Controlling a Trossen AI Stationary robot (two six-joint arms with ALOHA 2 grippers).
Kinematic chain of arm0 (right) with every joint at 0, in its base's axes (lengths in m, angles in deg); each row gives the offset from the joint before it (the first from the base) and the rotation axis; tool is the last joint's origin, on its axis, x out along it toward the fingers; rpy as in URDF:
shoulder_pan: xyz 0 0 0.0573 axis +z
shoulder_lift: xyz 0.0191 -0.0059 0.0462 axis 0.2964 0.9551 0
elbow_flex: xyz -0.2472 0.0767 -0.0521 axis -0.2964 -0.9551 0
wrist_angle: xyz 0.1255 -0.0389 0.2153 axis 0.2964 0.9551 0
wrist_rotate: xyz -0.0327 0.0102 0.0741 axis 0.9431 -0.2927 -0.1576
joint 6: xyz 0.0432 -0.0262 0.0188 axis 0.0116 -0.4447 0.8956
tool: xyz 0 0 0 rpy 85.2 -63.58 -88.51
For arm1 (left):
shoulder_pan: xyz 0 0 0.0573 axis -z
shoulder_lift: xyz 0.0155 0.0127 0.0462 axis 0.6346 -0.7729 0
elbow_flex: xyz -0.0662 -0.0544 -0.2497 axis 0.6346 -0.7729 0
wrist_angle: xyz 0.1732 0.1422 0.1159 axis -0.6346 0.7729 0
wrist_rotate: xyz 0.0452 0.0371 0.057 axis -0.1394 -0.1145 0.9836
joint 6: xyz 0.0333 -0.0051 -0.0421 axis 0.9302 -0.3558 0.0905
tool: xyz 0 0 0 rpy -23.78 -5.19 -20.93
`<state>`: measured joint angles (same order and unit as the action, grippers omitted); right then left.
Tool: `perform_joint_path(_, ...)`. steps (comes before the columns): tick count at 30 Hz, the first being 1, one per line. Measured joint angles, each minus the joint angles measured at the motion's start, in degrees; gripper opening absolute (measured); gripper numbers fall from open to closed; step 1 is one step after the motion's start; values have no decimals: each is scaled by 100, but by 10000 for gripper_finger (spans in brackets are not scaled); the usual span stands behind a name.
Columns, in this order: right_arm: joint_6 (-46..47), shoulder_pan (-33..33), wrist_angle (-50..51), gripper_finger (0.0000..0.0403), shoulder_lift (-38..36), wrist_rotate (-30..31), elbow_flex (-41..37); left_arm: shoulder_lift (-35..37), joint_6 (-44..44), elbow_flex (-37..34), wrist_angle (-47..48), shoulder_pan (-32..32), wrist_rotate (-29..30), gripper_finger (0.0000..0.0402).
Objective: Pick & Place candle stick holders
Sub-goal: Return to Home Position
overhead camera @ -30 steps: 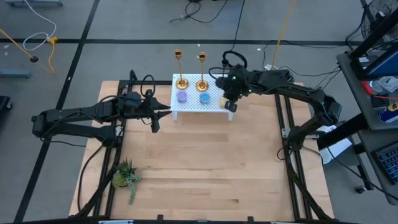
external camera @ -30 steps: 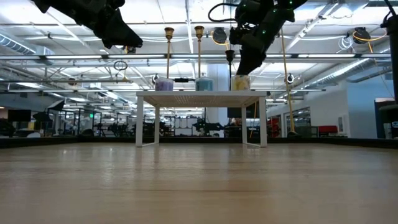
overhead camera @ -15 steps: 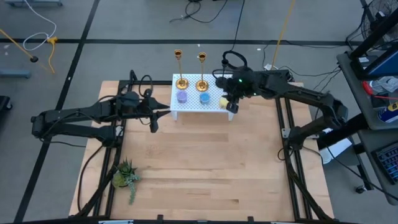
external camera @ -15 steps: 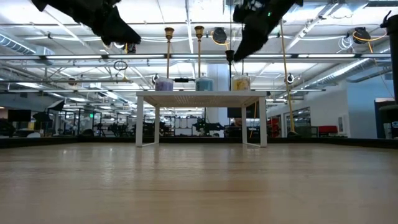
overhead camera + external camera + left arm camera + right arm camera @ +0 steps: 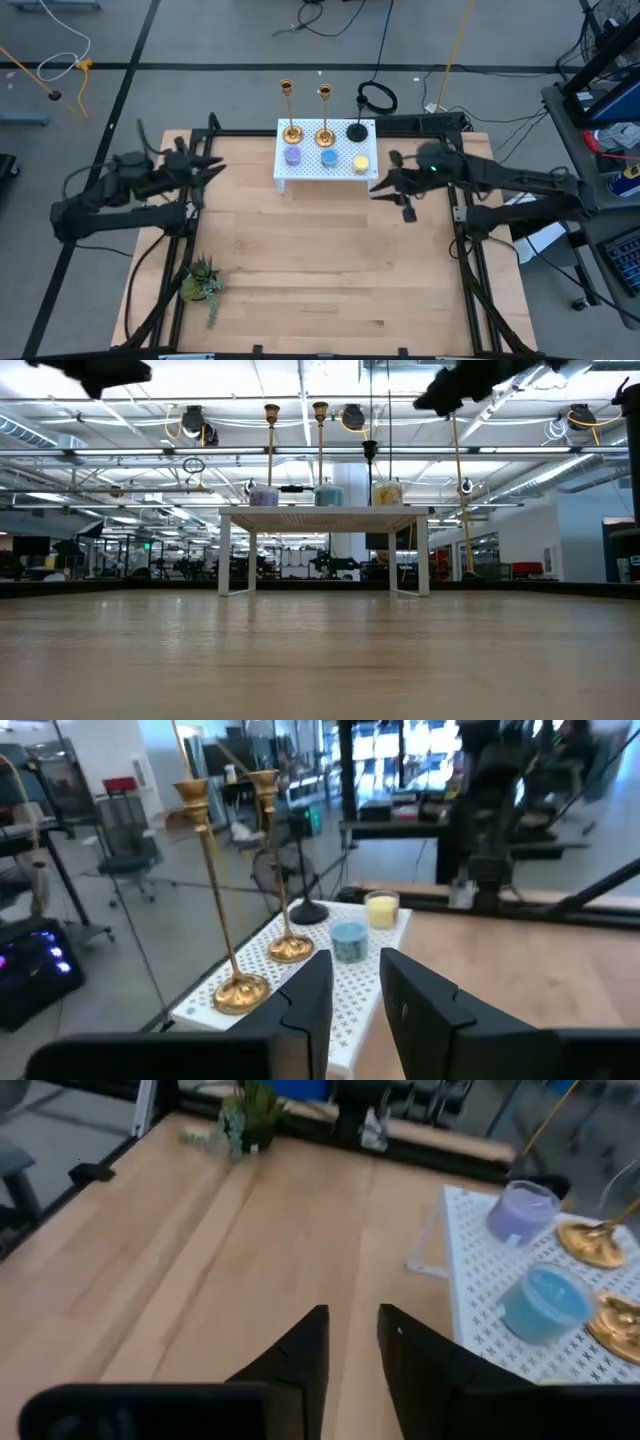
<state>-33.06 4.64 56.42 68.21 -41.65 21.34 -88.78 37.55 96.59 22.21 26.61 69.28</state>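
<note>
High view: white shelf [image 5: 310, 170] sits upper centre on the wood table [image 5: 320, 260]. 3 holders stand upright in its back row, apart from each other. First gold holder [image 5: 291, 133] is toward frame left, second gold holder [image 5: 324, 135] in the middle, black holder [image 5: 357, 131] toward frame right. Front row has 1 candle just in front of each: purple candle [image 5: 292, 156], blue candle [image 5: 328, 158], yellow candle [image 5: 360, 162]. In the low view the candles cover the holder bases and only the slim stems show above them.

Left gripper [image 5: 355, 960] hangs over the table's upper left part, well apart from the shelf's left end. Its fingers are slightly parted with a narrow gap, nothing between them. Right gripper [image 5: 352, 1312] hangs just off the shelf's right end, lower right of the yellow candle, touching nothing. Its fingers are also slightly parted and empty. In the low view both arms are dark shapes in the top corners, above shelf height.

Around: plant [image 5: 200, 282] at the table's lower left, well apart from the shelf. Black frame rails [image 5: 245, 132] run along the table edges. A black cable coil [image 5: 363, 93] lies on the floor just behind the black holder. Equipment rack [image 5: 600, 110] is at the frame's right edge, its labels too small to read.
</note>
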Motion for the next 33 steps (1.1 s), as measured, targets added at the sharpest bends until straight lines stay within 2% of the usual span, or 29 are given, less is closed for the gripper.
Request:
perform_joint_path(6, 444, -68, -1837, 83, -1312, -1, -1903, 1369, -404, -956, -12, 0, -616, 93)
perform_joint_path(9, 840, -83, -2271, 84, -1870, -2, -2565, 1756, -441, -1339, -56, 0, -641, 93)
perform_joint_path(11, 960, -83, -2312, 83, -2224, -2, -2853, 1736, -431, -1479, -147, 0, -680, 93)
perform_joint_path(16, 1295, -81, -2349, 79, -2936, 2, -3466, 1576, -231, -1875, -331, 0, -1282, 93)
perform_joint_path(19, 1455, -81, -2369, 79, -3302, 2, -3797, 1586, -169, -2108, -786, 2, -1525, 93)
perform_joint_path(26, 1585, -81, -2372, 79, -3954, 3, -4407, 1581, 32, -2412, -1049, 2, -1838, 93)
perform_joint_path(33, 1453, -81, -2615, 79, -4226, 4, -4820, 1574, -705, -2744, -1032, 2, -1843, 93)
